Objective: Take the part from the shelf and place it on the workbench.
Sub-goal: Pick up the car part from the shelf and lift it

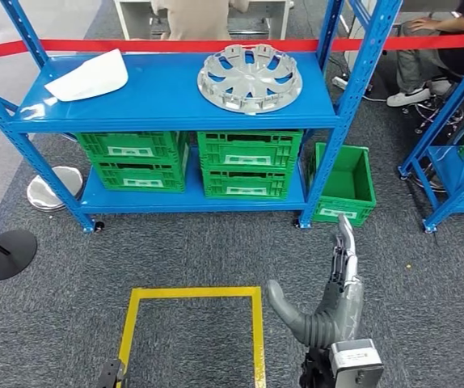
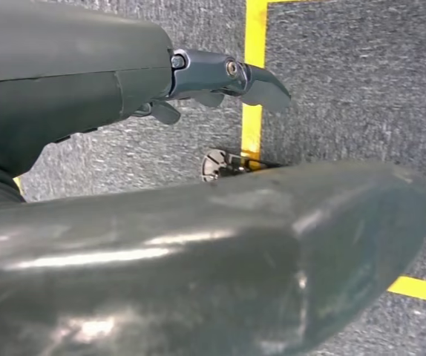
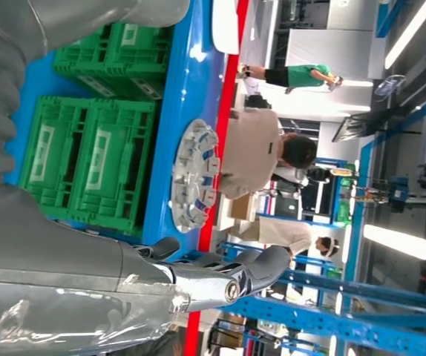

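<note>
Hubcap [image 1: 250, 78] on shelf [image 1: 156, 101], well beyond seemingly empty right robot hand [image 1: 339, 279].

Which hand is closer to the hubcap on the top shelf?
Right. The right hand is raised, open, below the hubcap, short of the shelf. The left hand hangs low over the carpet.

Grey ribbed wrist cover, thick grey thumb, silvery fingers on the right robot hand [image 1: 333, 299].
</note>
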### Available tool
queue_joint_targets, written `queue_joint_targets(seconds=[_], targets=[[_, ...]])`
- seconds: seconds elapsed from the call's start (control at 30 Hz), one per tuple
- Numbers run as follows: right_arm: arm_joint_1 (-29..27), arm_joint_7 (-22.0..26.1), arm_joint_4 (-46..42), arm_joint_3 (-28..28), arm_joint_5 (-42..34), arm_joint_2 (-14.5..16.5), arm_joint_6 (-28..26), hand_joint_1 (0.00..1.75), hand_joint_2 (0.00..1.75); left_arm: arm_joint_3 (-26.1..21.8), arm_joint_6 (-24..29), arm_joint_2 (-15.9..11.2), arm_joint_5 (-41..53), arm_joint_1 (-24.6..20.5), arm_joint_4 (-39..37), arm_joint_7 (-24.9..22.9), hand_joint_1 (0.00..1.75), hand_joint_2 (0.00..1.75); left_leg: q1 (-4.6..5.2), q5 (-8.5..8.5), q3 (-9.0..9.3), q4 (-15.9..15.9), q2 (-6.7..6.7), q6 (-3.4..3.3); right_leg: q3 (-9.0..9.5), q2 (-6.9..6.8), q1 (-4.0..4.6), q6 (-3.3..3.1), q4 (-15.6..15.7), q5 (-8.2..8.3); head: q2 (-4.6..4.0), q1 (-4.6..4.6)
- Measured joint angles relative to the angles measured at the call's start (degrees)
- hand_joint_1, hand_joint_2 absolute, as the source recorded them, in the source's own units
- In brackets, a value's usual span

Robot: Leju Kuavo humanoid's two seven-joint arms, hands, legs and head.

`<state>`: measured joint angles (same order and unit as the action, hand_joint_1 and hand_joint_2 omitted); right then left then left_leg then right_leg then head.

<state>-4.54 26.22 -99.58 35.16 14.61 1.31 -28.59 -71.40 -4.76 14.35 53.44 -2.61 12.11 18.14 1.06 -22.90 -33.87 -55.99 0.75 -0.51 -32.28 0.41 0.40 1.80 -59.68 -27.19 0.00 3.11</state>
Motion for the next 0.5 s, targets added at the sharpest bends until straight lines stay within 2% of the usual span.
queue_joint_targets(seconds=[0.03, 0.13, 0.17, 0.23, 0.3, 0.33, 0.37, 0.4, 0.47, 0.5], targets=[[0.0, 0.0, 0.0, 0.0, 0.0, 0.0, 0.0, 0.0, 1.75, 0.0, 0.0, 0.0, 0.0, 0.0, 0.0, 0.0, 0.0, 0.0, 0.0, -0.02, 0.04, 0.0, 0.01, 0.31, 0.58, 0.05, 0.03, -0.18, 1.4, 0.56, 0.0, -0.02], [-0.1, 0.0, 0.0, -0.1, 0.1, 0.0, -0.1, 0.0, 1.75, 0.0, 0.0, 0.0, 0.0, 0.0, 0.0, 0.0, 0.0, 0.0, -0.14, -0.03, -0.03, 0.0, -0.01, 1.26, 0.71, 0.32, 0.11, -1.18, 1.9, 0.81, 0.0, -0.01], [0.0, 0.0, 0.0, -0.1, 0.1, 0.1, -0.2, 0.0, 1.75, 0.0, 0.1, 0.0, 0.0, 0.0, 0.0, 0.0, 0.0, 0.0, -0.19, -0.63, -0.33, -0.8, -0.02, 1.65, 0.87, 0.31, 0.01, -1.53, 2.1, 0.93, 0.0, 0.06], [0.1, 0.0, -0.1, -0.2, 0.1, 0.2, -0.2, 0.0, 1.75, 0.0, 0.1, 0.0, 0.0, -0.1, 0.0, 0.0, 0.0, 0.0, -0.38, -3.45, -2.66, -5.7, -0.06, 2.41, 1.2, 0.23, -0.22, -2.02, 2.4, 1.05, 0.0, 0.22], [0.1, 0.0, -0.1, -0.2, 0.1, 0.3, -0.2, 0.0, 1.75, 0.0, 0.1, 0.0, 0.1, 0.0, 0.0, 0.0, 0.0, 0.0, -0.7, -6.65, -6.72, -13.5, -0.07, 2.95, 1.27, 0.2, -0.28, -2.22, 2.4, 0.95, 0.0, 0.3], [0.0, 0.0, 0.0, -0.2, 0.1, 0.3, -0.2, 0.0, 1.75, 0.0, 0.1, 0.0, 0.1, 0.0, 0.0, 0.0, 0.0, 0.0, -0.87, -7.11, -8.17, -16.0, -0.08, 3.14, 1.34, 0.22, -0.32, -2.24, 2.4, 0.86, 0.0, 0.3], [0.0, 0.0, 0.0, -0.2, 0.1, 0.3, -0.2, 0.0, 1.75, 0.0, 0.1, -0.1, 0.1, 0.0, 0.0, 0.0, 0.0, 0.0, -1.03, -6.47, -8.65, -16.5, -0.09, 3.3, 1.46, 0.27, -0.39, -2.18, 2.4, 0.75, 0.0, 0.3], [0.0, -0.1, 0.0, -0.2, 0.1, 0.3, -0.2, 0.0, 1.75, 0.0, 0.1, -0.1, 0.1, 0.0, 0.0, 0.0, 0.0, 0.0, -1.2, -4.78, -7.95, -14.7, -0.09, 3.46, 1.68, 0.34, -0.53, -2.04, 2.4, 0.59, 0.0, 0.3], [0.0, -0.1, 0.0, -0.2, 0.1, 0.3, -0.2, 0.0, 1.75, 0.0, 0.1, 0.0, 0.1, -0.1, 0.0, 0.0, 0.0, 0.0, -1.63, -0.64, -4.18, -7.2, -0.12, 3.96, 2.18, 0.47, -0.69, -1.46, 2.3, 0.09, 0.0, 0.41], [0.0, -0.1, 0.0, -0.2, 0.1, 0.3, -0.2, 0.0, 1.75, 0.0, 0.1, 0.0, 0.1, -0.1, 0.0, 0.0, 0.0, 0.0, -1.8, 0.44, -2.35, -3.6, -0.05, 3.95, 2.23, 0.55, -0.63, -1.12, 2.2, -0.23, 0.0, 0.59]])
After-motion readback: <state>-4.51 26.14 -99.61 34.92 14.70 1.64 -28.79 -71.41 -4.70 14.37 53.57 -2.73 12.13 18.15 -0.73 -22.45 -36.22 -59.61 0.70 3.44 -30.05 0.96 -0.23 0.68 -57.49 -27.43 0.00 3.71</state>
